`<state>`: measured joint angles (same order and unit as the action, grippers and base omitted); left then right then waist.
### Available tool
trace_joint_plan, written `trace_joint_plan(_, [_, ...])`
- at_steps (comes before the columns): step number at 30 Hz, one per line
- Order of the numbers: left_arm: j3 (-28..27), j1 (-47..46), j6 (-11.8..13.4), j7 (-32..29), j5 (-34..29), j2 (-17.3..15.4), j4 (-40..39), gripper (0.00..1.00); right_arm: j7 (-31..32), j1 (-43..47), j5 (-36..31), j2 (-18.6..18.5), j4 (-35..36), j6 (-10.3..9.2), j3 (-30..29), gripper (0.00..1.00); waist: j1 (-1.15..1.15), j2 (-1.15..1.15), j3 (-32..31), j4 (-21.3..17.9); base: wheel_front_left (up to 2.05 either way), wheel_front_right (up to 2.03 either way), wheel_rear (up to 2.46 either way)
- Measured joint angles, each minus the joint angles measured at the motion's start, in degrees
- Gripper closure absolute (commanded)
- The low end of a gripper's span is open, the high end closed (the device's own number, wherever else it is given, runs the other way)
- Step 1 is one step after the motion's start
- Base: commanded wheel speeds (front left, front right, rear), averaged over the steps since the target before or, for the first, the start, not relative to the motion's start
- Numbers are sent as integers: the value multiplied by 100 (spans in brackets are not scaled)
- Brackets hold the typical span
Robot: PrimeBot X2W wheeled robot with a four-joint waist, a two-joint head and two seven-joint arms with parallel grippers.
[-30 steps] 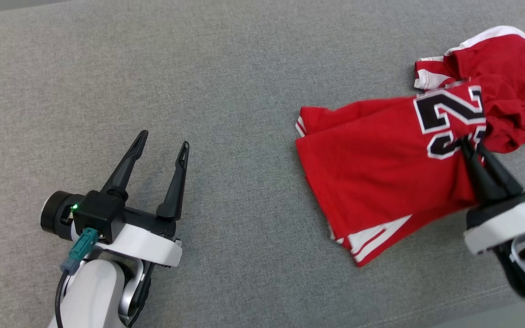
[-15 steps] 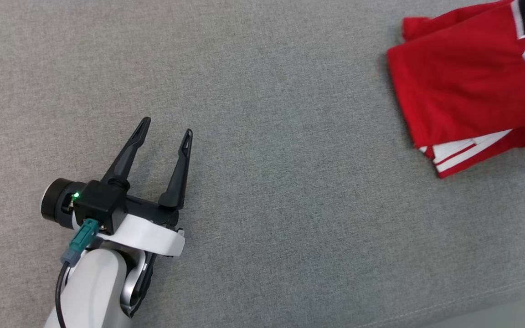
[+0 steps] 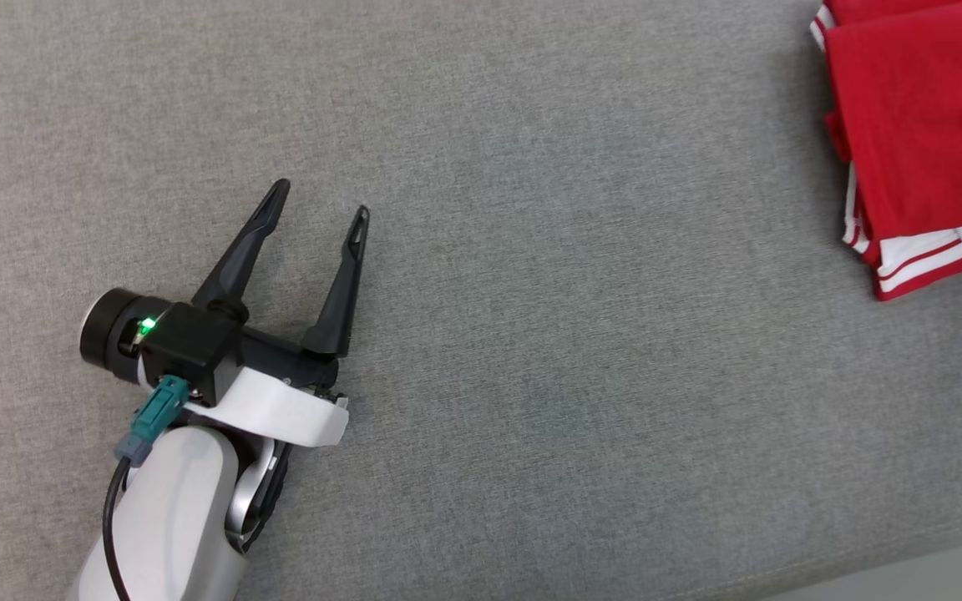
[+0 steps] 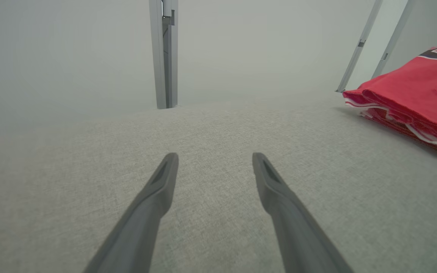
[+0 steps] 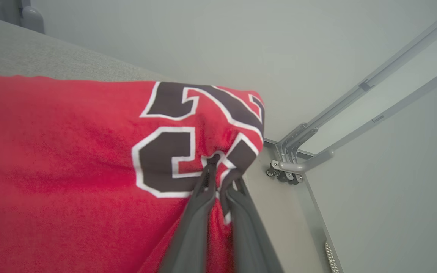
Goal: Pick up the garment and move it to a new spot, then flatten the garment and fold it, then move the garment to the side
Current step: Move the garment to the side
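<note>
The garment [image 3: 924,125] is a red jersey with white trim and black numbers, lying folded at the far right of the grey surface and cut off by the head view's edge. In the right wrist view my right gripper [image 5: 224,168] is shut on a bunched fold of the garment [image 5: 70,151] by the numbers. My left gripper [image 3: 321,200] hovers open and holds nothing at the lower left, far from the cloth. In the left wrist view the left gripper [image 4: 214,157] points across bare fabric, with the garment [image 4: 412,98] off to the right.
The grey fabric surface [image 3: 531,334] stretches wide between the left gripper and the jersey. Its front edge [image 3: 907,555] runs along the lower right. Grey metal frame posts [image 4: 163,53] stand behind it, and a frame corner [image 5: 290,163] sits close beside the held cloth.
The garment has slid to the right, partly past the head view's edge, taking my right gripper out of that view. My left gripper has edged slightly forward and stays open.
</note>
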<state>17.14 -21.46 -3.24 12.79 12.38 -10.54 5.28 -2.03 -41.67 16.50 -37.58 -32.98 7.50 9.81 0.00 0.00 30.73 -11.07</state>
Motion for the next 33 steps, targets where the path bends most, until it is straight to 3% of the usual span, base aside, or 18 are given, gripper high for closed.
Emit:
trace_joint_plan(9, [55, -144, -15, 10, -16, -27, -35, 0, -515, -455, -377, 478, -1193, 0, -342, 0, 0, 0, 173, 78, 0, 0, 0])
trace_joint_plan(13, [83, -163, -15, 20, -5, -34, 67, 0, -1107, -504, -290, 810, -1233, 0, -559, 0, 0, 0, 77, 85, 0, 0, 0])
trace_joint_plan(18, [35, -114, 29, 76, 37, -81, 145, 0, -1278, -234, -71, 1328, -432, 0, -700, 0, 0, 0, -195, 119, 0, 0, 0])
trace_joint_plan(23, [16, 13, 88, 127, 89, -35, 178, 0, -1298, 544, 29, 1785, 860, 0, -920, 0, 0, 0, -505, 242, 0, 0, 0])
trace_joint_plan(27, [-19, 121, 163, 160, 133, 31, 201, 0, -1301, 1274, 11, 2142, 1749, 0, -938, 0, 0, 0, -720, 475, 0, 0, 0])
trace_joint_plan(33, [-126, 413, 255, 192, 189, 79, 264, 0, -1278, 2142, -29, 2596, 2507, 0, -882, 0, 0, 0, -1090, 904, 0, 0, 0])
